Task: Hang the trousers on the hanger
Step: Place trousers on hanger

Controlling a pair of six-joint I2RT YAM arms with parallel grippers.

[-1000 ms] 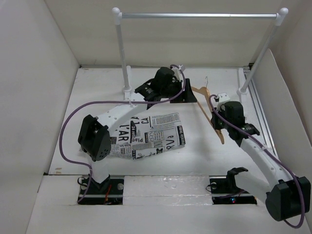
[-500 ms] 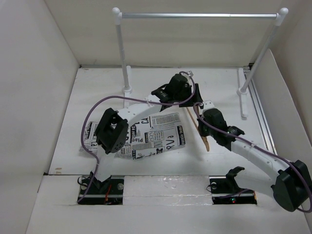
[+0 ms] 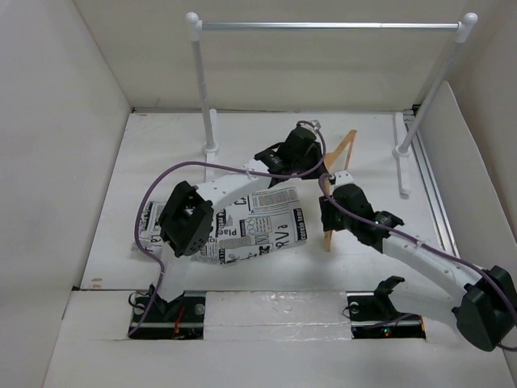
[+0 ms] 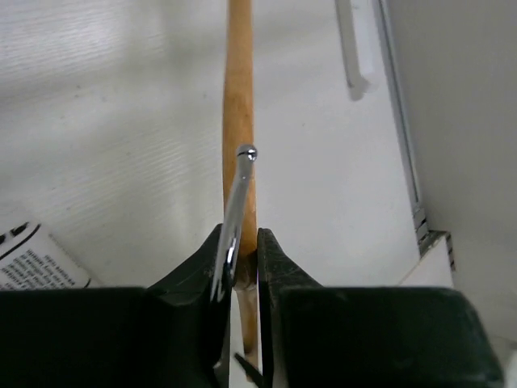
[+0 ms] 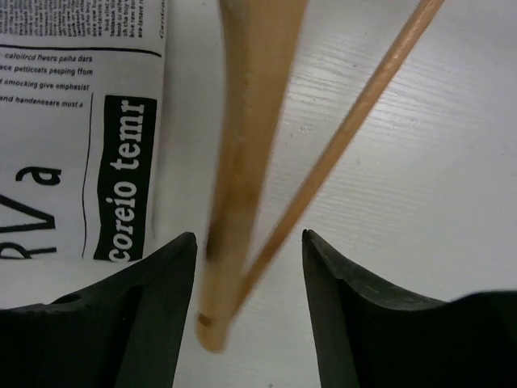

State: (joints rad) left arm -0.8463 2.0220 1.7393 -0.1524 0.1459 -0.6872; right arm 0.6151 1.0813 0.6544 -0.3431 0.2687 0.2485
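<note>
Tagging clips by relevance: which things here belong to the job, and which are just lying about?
Job: trousers; hanger; left gripper, shut on hanger; right gripper, open around it.
Lying about: rail; posts.

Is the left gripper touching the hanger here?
Touching. The left wrist view shows the left gripper shut on the hanger, with both fingers pressed against the wood and no gap on either side.

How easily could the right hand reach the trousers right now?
Probably yes: the trousers lie flat right beside the right hand, nothing between them, though the hanger pokes between its open fingers.
</note>
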